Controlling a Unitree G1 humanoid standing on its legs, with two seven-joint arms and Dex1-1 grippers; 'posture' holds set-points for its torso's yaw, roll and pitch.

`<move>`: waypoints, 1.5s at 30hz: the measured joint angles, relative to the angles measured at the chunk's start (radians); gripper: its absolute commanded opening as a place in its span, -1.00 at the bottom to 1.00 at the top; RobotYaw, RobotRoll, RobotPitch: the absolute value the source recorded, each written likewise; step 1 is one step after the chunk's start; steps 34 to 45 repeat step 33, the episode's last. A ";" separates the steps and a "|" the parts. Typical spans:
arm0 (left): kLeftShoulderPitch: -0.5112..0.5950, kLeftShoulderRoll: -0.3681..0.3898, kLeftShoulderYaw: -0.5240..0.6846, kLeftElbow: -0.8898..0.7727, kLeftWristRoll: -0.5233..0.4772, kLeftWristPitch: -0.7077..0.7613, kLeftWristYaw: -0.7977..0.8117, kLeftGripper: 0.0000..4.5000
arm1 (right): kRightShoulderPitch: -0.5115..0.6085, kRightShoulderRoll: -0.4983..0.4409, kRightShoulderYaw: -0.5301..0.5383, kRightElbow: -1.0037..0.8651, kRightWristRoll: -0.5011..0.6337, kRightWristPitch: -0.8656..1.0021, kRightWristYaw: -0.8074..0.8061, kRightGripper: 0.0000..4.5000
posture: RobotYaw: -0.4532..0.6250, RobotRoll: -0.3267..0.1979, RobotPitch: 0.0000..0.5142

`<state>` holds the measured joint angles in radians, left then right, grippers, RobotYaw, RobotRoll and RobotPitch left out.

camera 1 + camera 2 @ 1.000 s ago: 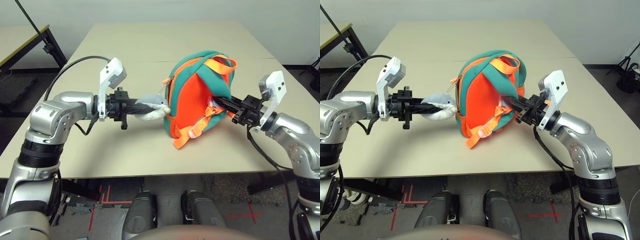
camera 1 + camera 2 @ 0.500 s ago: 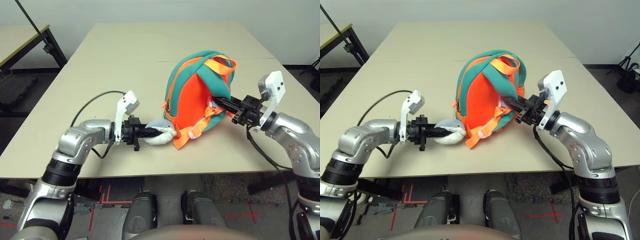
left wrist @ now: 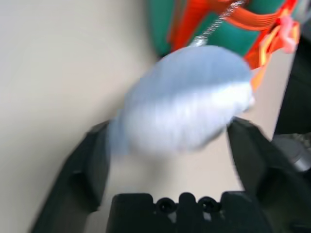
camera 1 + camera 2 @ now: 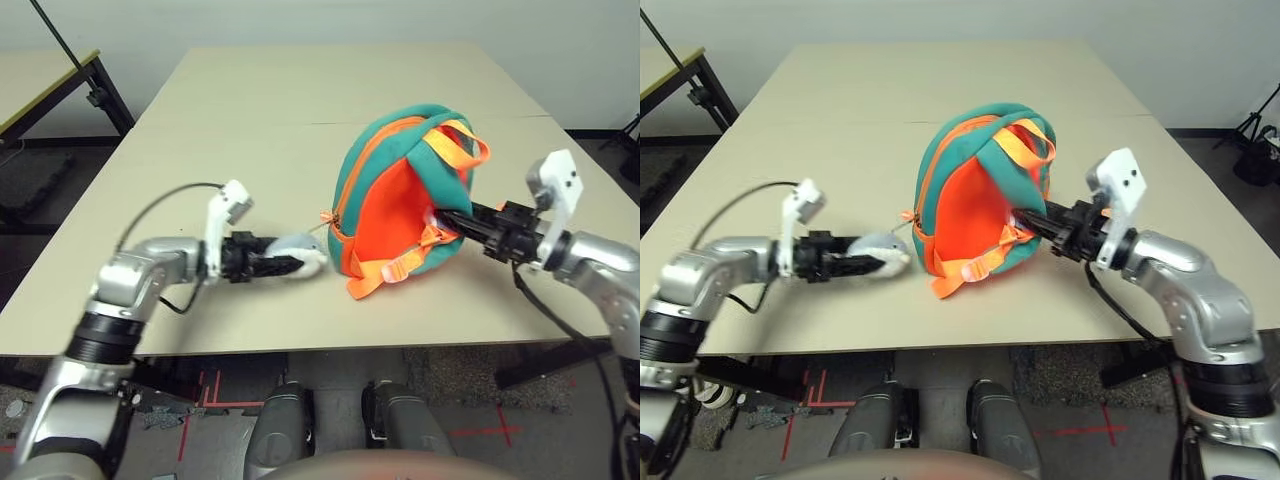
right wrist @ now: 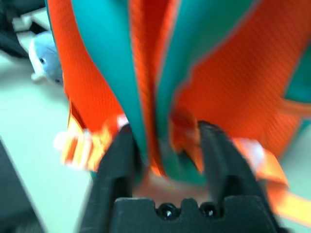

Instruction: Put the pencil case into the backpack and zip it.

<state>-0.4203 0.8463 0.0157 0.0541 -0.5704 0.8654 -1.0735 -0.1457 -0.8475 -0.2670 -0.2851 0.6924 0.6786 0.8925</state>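
The teal and orange backpack stands upright on the table, its orange back panel and straps facing me. Its grey-white plush shark hangs from a thin chain and is above the tabletop to the backpack's left. My left gripper is opening around the shark, one finger on each side. My right gripper is opening around a fold of teal and orange fabric at the backpack's right side. The pencil case is out of view.
The beige table extends far behind the backpack, with a seam across its middle. Its front edge runs just below both grippers. A second desk with black legs stands at the back left.
My left gripper came down toward the front of the table, then pulled the shark left, away from the backpack. The backpack's top has leaned right, and my right gripper shifted slightly right.
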 measured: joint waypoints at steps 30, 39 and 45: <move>-0.003 -0.471 0.333 0.534 0.289 -0.860 0.850 1.00 | -0.468 0.280 -0.106 1.298 -0.420 -0.852 -0.611 0.99 | 0.16 0.25 -0.69; -0.005 -0.481 0.328 0.558 0.304 -0.885 0.876 1.00 | -0.485 0.289 -0.106 1.341 -0.423 -0.895 -0.642 0.99 | 0.17 0.25 -0.70; -0.005 -0.481 0.328 0.558 0.304 -0.885 0.876 1.00 | -0.485 0.289 -0.106 1.341 -0.423 -0.895 -0.642 0.99 | 0.17 0.25 -0.70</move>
